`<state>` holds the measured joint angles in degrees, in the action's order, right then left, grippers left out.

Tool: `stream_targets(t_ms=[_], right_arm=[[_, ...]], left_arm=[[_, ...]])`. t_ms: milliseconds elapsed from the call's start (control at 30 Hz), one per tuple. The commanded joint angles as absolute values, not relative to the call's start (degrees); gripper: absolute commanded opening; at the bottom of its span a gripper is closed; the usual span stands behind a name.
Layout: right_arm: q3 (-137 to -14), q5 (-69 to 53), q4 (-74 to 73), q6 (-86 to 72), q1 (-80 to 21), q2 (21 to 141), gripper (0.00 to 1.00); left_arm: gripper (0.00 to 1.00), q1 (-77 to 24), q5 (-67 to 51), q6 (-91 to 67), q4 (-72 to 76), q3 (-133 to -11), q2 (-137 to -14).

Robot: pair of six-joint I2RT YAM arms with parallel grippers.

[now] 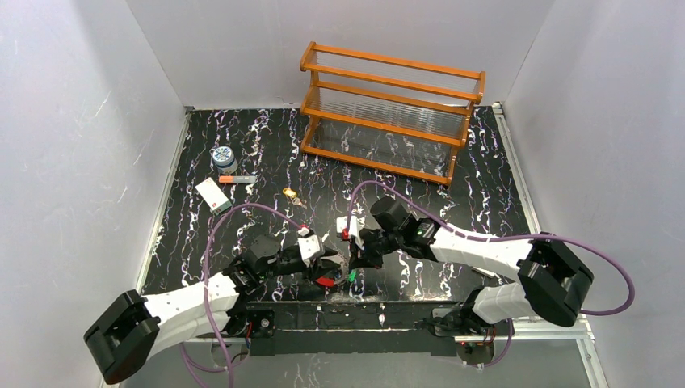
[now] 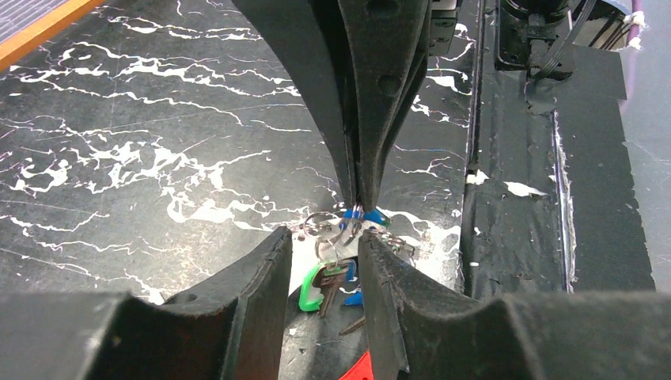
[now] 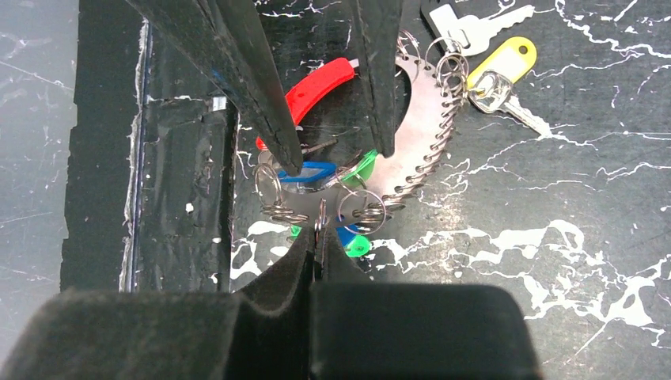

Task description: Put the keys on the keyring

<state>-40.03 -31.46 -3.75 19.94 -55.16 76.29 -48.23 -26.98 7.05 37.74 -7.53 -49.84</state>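
black, white-veined tabletop (image 1: 501,194) lay under both of my grippers, which met near its front edge, close to my bases. my right gripper (image 3: 316,237) was pressed together, its fingertips nipping a small split ring (image 3: 320,215) that stood on edge at the rim of the bunch of keys (image 3: 310,171). my left gripper (image 2: 324,237) was spread with nothing gripped. its two fingers straddled that same bunch, one on each side, and pointed toward the right gripper, so the two sets of tips nearly faced each other.

between the left fingers i saw a green key (image 2: 311,289) with a bit of blue beside it. both lay flat on the table under a tangle of more small rings. the keyring (image 3: 423,127) was a silvery loop edged with a row of little rings. it curved away from the bunch past one left finger, and its near end touched or overlapped the coloured heads. its curved red piece (image 3: 320,85) showed between the left fingers, partly hidden by them. i could not tell whether any coloured key already hung on the loop.

a yellow key (image 3: 502,62) lay toward the back of the table with a plain silver key (image 3: 475,24) beside it, apart from both grippers. a wooden rack (image 1: 392,113) stood well behind everything.
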Motion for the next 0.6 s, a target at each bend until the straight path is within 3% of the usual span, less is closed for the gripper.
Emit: stream_targets(t_ms=[0, 400, 567], right_arm=[[-43.1, -34.3, -2.1, 20.6, -55.7, 77.0, 0.01], [-43.9, -34.6, -1.9, 20.0, -56.4, 77.7, 0.01], [-44.2, -34.6, -2.2, 20.0, -56.6, 78.1, 0.01]], left_arm=[[0.34, -48.6, -29.6, 8.2, 39.5, -10.2, -51.5], [0.23, -49.8, -33.4, 9.5, 40.3, -12.9, -59.9], [0.07, -50.3, -32.6, 10.4, 40.4, -12.9, -62.1]])
